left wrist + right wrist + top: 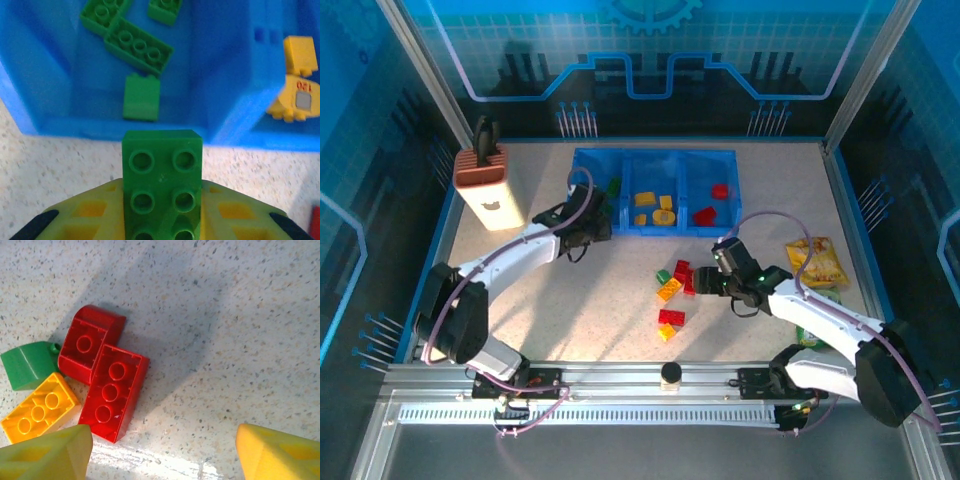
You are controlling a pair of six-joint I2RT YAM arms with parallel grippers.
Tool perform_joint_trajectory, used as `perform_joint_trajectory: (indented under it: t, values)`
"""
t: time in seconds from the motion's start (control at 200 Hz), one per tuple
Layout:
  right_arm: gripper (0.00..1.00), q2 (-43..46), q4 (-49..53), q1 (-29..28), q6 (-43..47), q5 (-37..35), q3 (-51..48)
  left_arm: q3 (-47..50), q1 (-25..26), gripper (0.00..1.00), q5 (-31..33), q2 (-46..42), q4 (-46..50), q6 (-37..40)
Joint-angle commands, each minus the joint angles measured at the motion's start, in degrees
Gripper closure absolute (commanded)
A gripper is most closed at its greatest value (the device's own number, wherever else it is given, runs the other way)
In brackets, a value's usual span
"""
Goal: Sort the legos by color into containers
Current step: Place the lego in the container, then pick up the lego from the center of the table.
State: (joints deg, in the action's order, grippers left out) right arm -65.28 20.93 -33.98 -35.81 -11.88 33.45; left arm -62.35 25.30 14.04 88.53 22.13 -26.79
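Note:
The blue tray [652,153] stands at the back, with green legos in its left compartment, yellow ones [655,207] in the middle and red ones [712,202] on the right. My left gripper [588,222] hovers at the tray's near left edge. In the left wrist view it [162,202] is shut on a green brick [162,175], just short of the tray wall [225,90]; several green bricks [139,46] lie inside. My right gripper [165,455] stands open above bare table, right of a long red brick [112,392], a rounded red brick [90,342], an orange brick [40,407] and a green one [27,365].
A white and brown knife block [488,185] stands back left. A yellow snack bag [817,262] lies on the right. Further loose bricks, one red [671,317] and one yellow [666,332], lie near the table's middle front. A small dark-capped object [671,375] sits on the front rail.

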Motion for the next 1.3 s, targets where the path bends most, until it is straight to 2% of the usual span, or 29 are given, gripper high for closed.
perform_joint_trajectory:
  t: [0.0, 0.23, 0.35, 0.385, 0.455, 0.525, 0.755, 1.071, 1.296]
  values:
    - [0.24, -0.05, 0.14, -2.29, -2.14, -2.06, -1.05, -5.57, -1.82, 0.71, -1.32, 4.36, 0.04, 3.53]
    - [0.24, -1.23, 3.00, -7.20, -1.28, -4.20, 1.41, -16.80, -5.17, 0.67, -1.96, 15.53, 2.68, 5.66]
    - [0.23, -1.28, 3.91, -8.45, -0.86, -4.21, 2.74, -20.38, -5.52, 0.59, -2.19, 19.74, 4.46, 6.32]
    - [0.23, -1.30, 4.24, -8.77, -0.84, -4.38, 3.16, -20.83, -5.54, 0.53, -2.88, 20.01, 4.91, 6.35]
    - [0.23, -1.34, 4.79, -9.09, -0.99, -4.72, 3.76, -19.82, -5.36, 0.27, -4.55, 18.73, 4.34, 5.98]
    - [0.23, -1.42, 4.66, -9.14, -1.34, -4.91, 3.89, -17.08, -4.87, 0.19, -4.91, 15.62, 1.92, 5.58]
    - [0.24, -6.26, 4.56, -8.83, -3.28, -4.44, 6.33, -9.88, -2.97, 0.18, -3.83, 4.54, 0.39, 5.15]
    - [0.32, -16.38, 2.85, -6.61, -4.94, -2.89, 10.89, 4.80, -0.32, 0.20, -1.67, -13.13, -1.78, 2.68]
    - [0.37, -22.16, 2.09, -5.62, -5.58, -2.10, 13.65, 10.57, 0.19, 0.20, -0.97, -21.01, -0.33, 2.04]
